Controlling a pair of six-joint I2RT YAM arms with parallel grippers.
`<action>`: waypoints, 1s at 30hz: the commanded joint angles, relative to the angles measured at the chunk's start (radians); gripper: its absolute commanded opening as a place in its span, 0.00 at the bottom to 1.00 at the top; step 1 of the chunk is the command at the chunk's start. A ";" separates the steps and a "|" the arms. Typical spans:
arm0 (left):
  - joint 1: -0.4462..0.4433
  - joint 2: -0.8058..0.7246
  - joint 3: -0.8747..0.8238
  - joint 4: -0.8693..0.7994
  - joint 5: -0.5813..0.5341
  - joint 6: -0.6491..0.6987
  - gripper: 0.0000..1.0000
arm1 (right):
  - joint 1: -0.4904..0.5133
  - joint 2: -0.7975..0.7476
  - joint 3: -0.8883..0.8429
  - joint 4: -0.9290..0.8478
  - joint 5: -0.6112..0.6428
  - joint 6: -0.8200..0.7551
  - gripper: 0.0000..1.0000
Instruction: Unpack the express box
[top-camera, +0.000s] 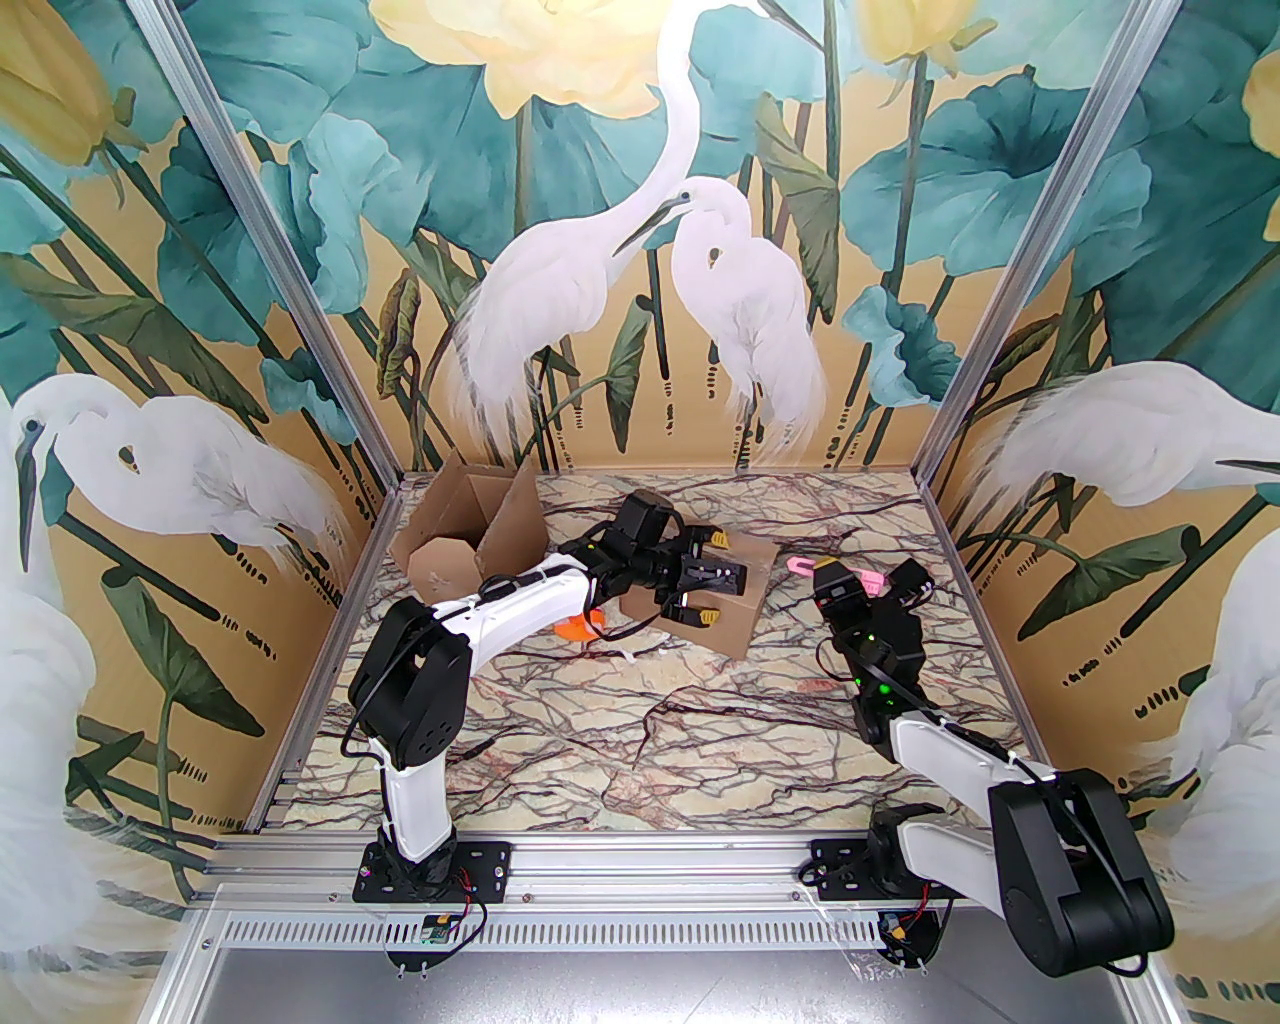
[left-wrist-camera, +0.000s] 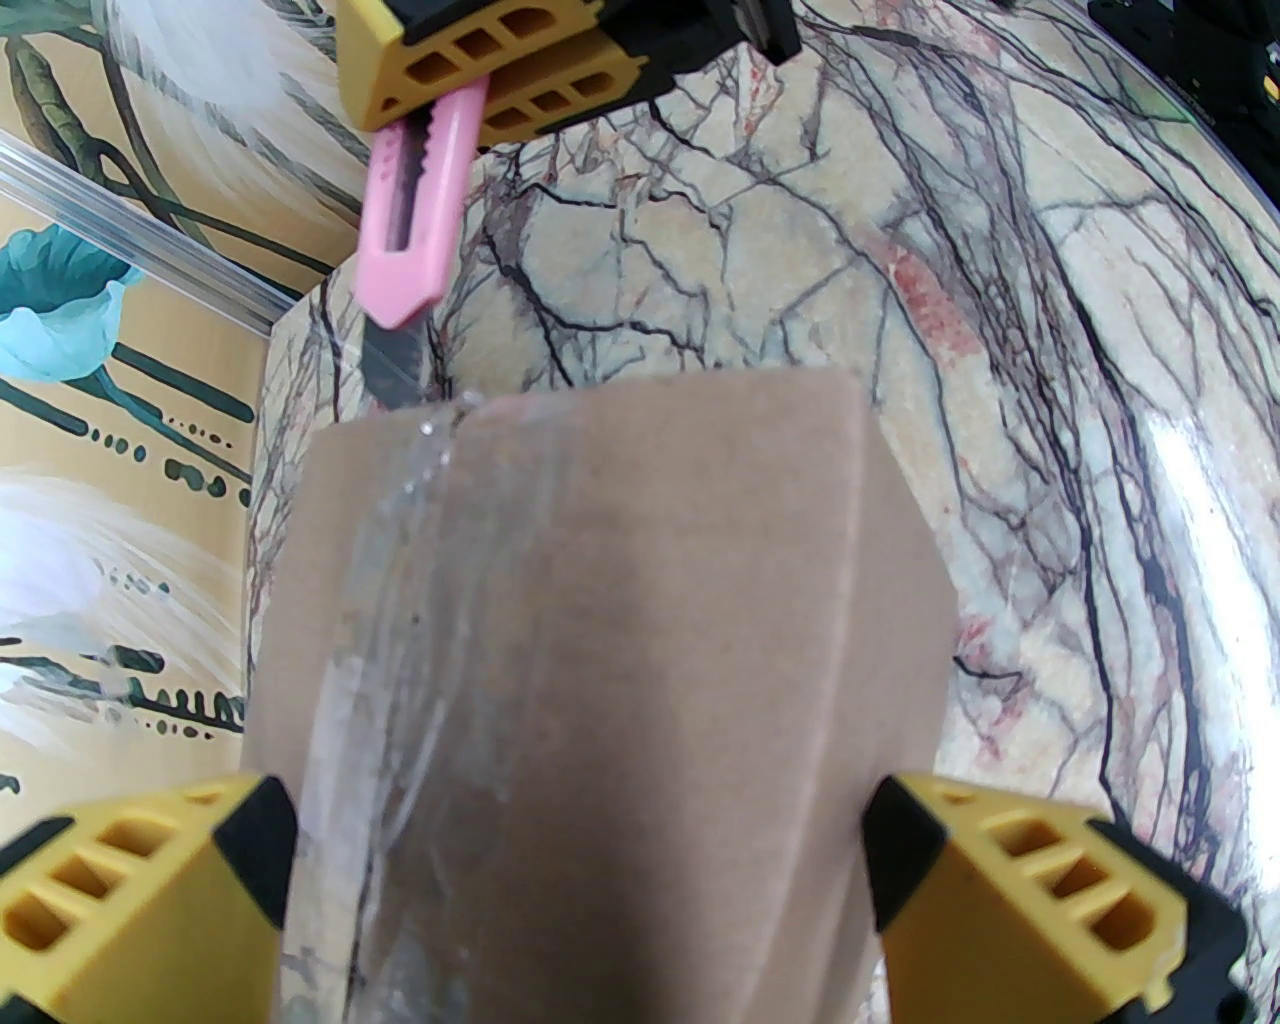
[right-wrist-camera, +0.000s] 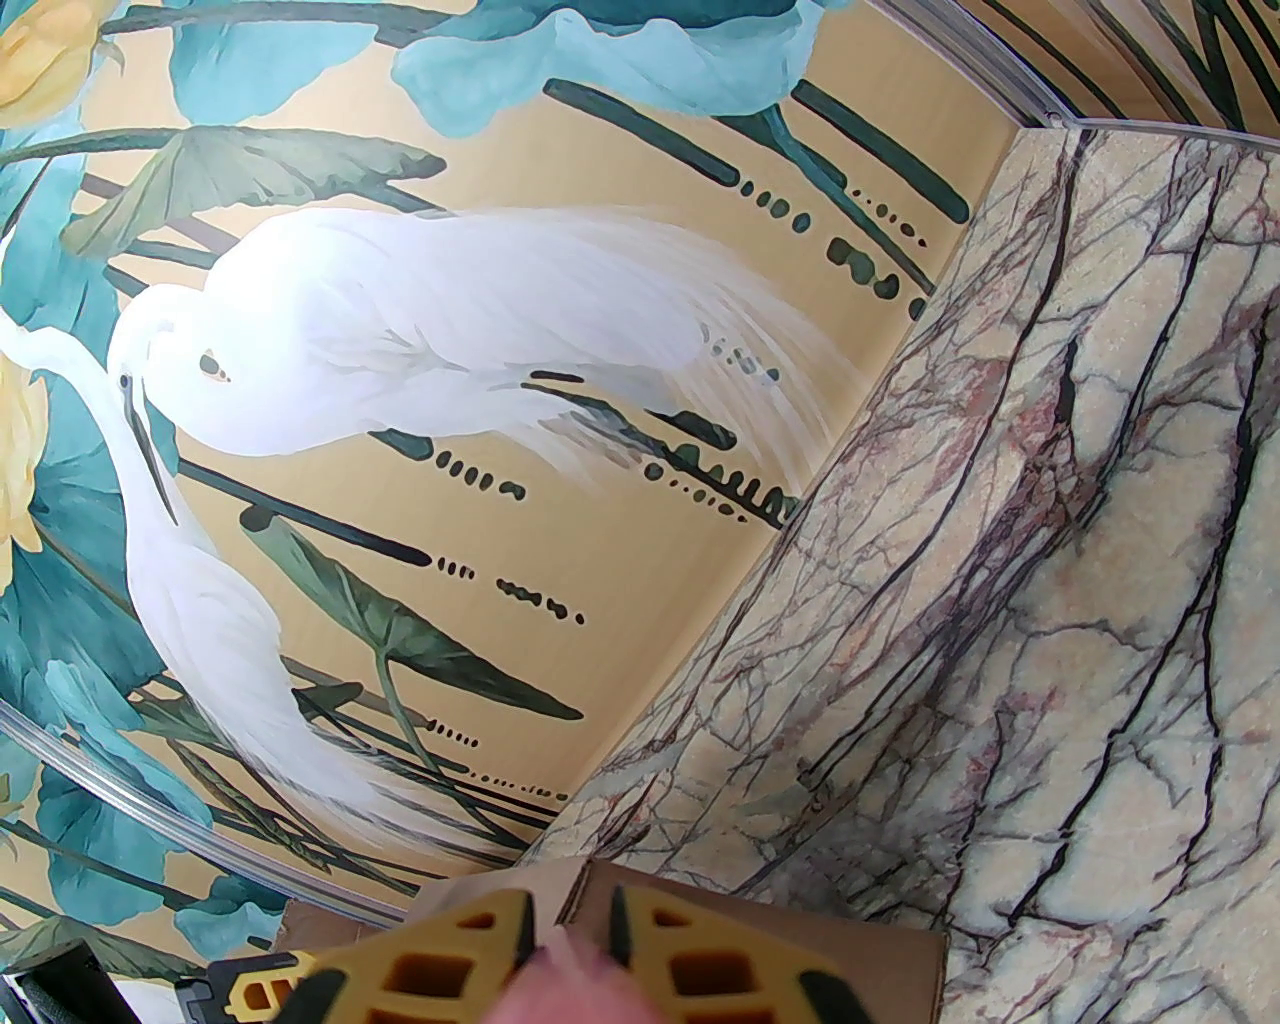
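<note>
Cardboard, light and stiff but crushable, the express box (top-camera: 745, 610) sits centre frame in the top view; its side walls look the safest hold. Its long axis and taped seam (left-wrist-camera: 400, 600) run bottom to top in the left wrist view. The left gripper (left-wrist-camera: 575, 850) straddles it, gaping and empty; the right gripper (left-wrist-camera: 500, 70) pinches a pink knife (left-wrist-camera: 410, 230).

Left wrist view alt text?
A taped cardboard box sits between the open fingers of the left end effector on a marble table. At its far edge, the right end effector holds a pink utility knife, blade at the tape seam.
</note>
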 joint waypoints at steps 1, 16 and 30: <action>-0.005 -0.003 -0.011 0.002 0.006 -0.014 0.99 | -0.001 -0.019 0.021 0.016 -0.009 0.015 0.00; -0.006 0.003 -0.020 0.032 -0.003 -0.024 1.00 | 0.006 0.017 0.029 0.051 -0.039 0.059 0.00; -0.067 0.047 0.040 0.076 0.021 -0.081 0.99 | 0.022 0.055 0.044 0.025 -0.100 0.150 0.00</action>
